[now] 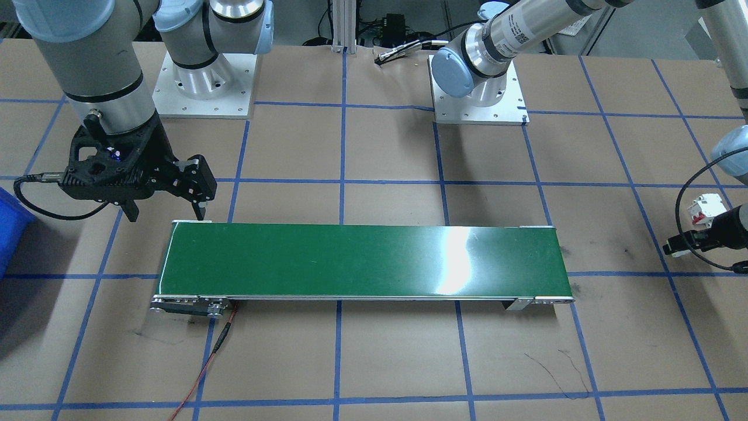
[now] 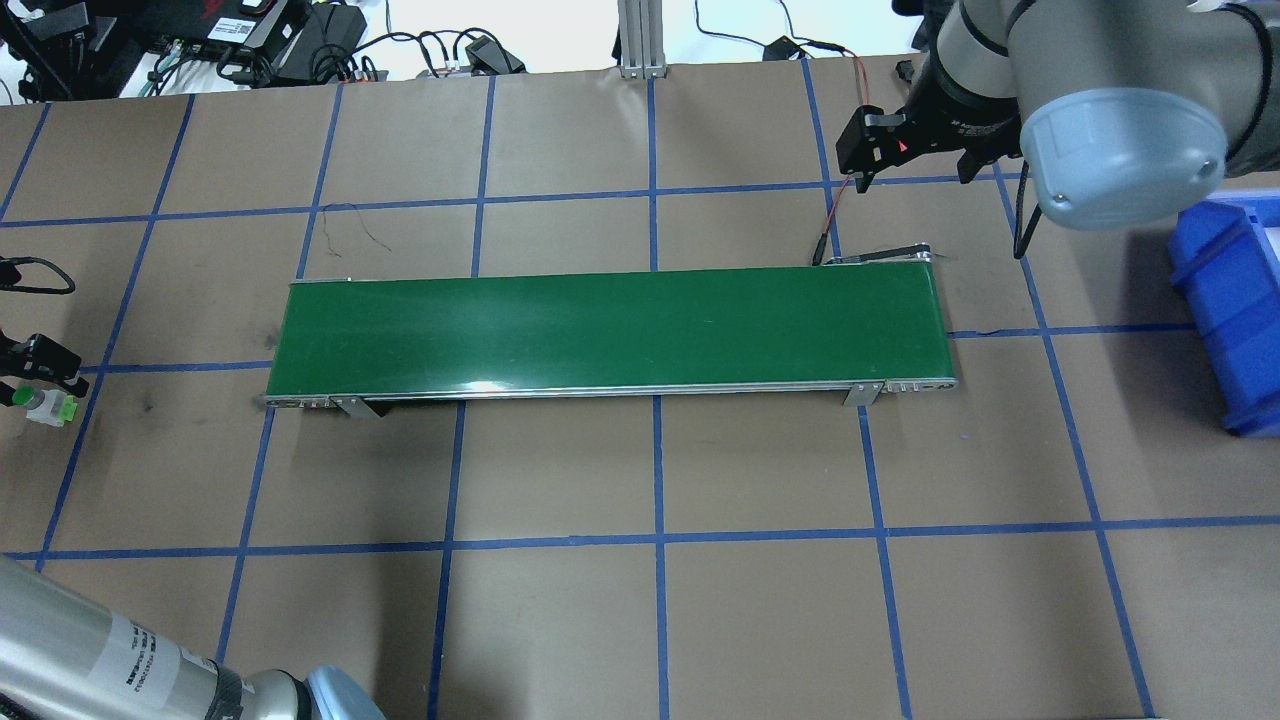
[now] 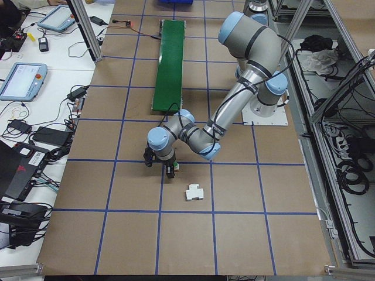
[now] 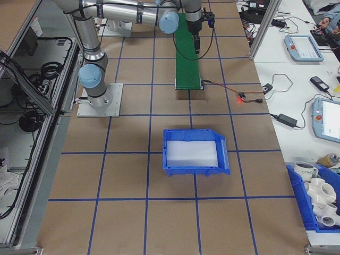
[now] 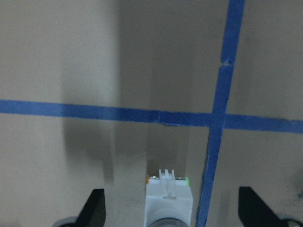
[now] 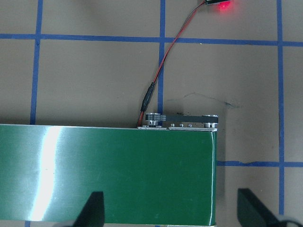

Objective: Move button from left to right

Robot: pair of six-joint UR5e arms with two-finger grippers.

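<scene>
Lying on the brown paper table point(image 2: 640, 600) at nine o'clock in the overhead view, the small green-capped, white-bodied push-button point(image 2: 45, 405) sits between the spread fingers of the left gripper point(image 5: 170, 213), untouched by either; its jaws stand open. Further in, at centre, stretches the long green conveyor belt point(image 2: 610, 330). Beyond it, at two o'clock, the right gripper point(image 6: 170, 213) hovers over the belt's end, jaws wide apart, holding nothing.
</scene>
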